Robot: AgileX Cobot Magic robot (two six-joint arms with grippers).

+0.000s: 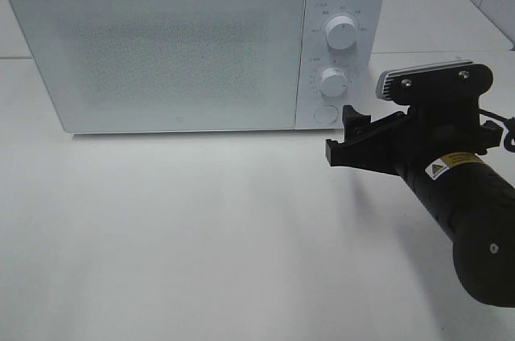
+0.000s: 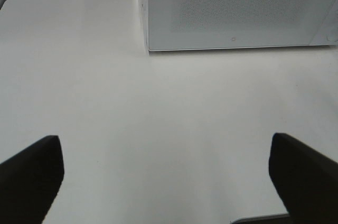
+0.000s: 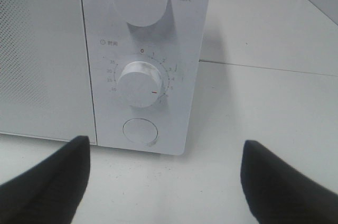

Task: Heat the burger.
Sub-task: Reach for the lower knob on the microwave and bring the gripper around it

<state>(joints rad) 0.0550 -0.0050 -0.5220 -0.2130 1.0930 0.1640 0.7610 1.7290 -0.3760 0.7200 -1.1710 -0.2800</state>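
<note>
While the white box-shaped microwave (image 1: 161,51) sits shut ahead, left claw (image 2: 163,176) and right claw (image 1: 339,133) gape wide, empty.

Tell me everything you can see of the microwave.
The microwave is a white, boxy oven, glossy like painted metal or plastic, standing upright on the white table. Its door is shut; the speckled window hides the inside. The control panel on the right carries an upper knob with its mark straight up, a lower timer knob with its red mark turned off zero, and a round button. The right hand, open, hovers before the panel without touching.
</note>
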